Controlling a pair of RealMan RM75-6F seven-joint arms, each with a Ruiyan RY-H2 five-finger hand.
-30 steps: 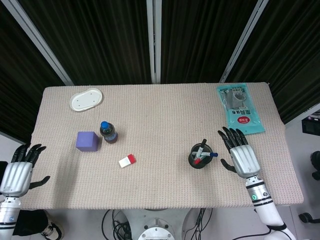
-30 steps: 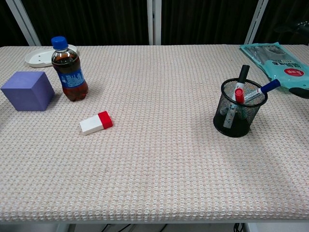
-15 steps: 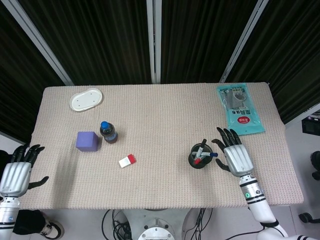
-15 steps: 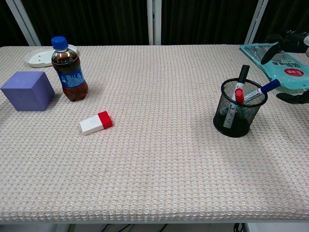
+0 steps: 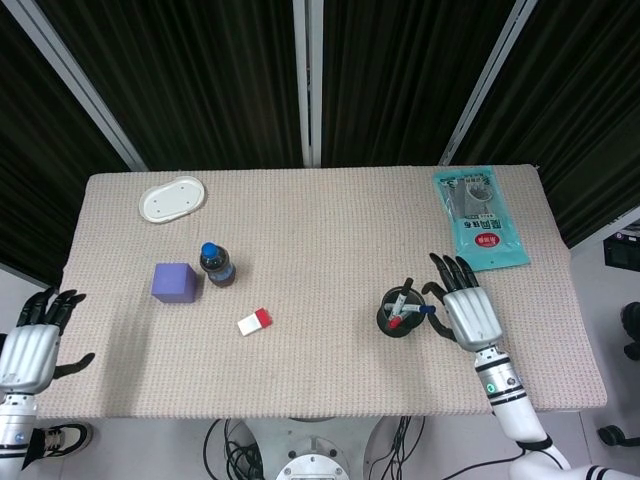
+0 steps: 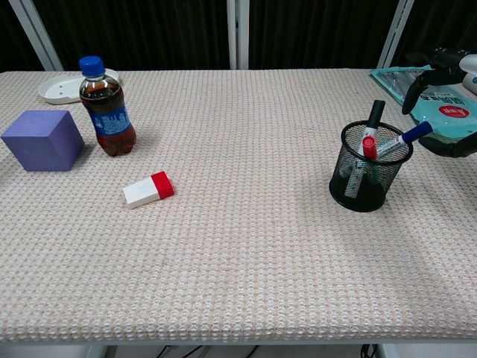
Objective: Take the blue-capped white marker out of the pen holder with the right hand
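Closer now, right robot hand [image 5: 468, 313] nears blue-capped marker [image 6: 403, 140]; teal packet [image 5: 479, 216] behind.

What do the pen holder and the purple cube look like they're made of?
Pen holder: black wire mesh, probably metal; the markers show through its wall. Purple cube: matte and uniform with soft edges, likely foam or plastic, though the look leaves it open.
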